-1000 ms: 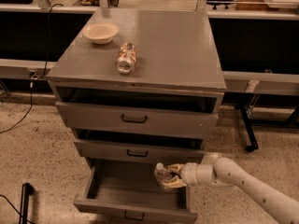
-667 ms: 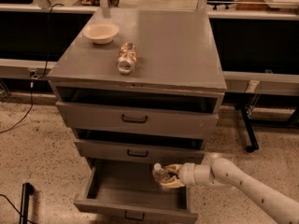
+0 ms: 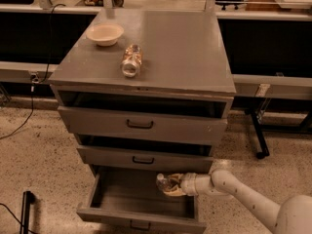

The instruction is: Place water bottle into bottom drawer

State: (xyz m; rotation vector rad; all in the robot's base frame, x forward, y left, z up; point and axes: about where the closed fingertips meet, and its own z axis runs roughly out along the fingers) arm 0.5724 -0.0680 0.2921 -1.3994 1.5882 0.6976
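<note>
The bottom drawer [image 3: 127, 219] of the grey cabinet is pulled open, its small black handle low on the front. My gripper [image 3: 170, 184] reaches in from the right over the drawer's right side and is shut on the water bottle [image 3: 164, 182], a clear ribbed bottle held roughly level with its white cap pointing left. The bottle hangs above the drawer floor, under the front of the middle drawer [image 3: 144, 159].
A stubby brown-orange labelled jar [image 3: 131, 61] lies on the cabinet top next to a pale bowl [image 3: 104, 33]. The top drawer [image 3: 140, 124] stands slightly ajar. A black cable and a dark object [image 3: 28, 199] lie on the floor at left; a black stand leg [image 3: 257, 135] is at right.
The gripper with the bottle has edged slightly left and down inside the open bottom drawer. Nothing else has moved.
</note>
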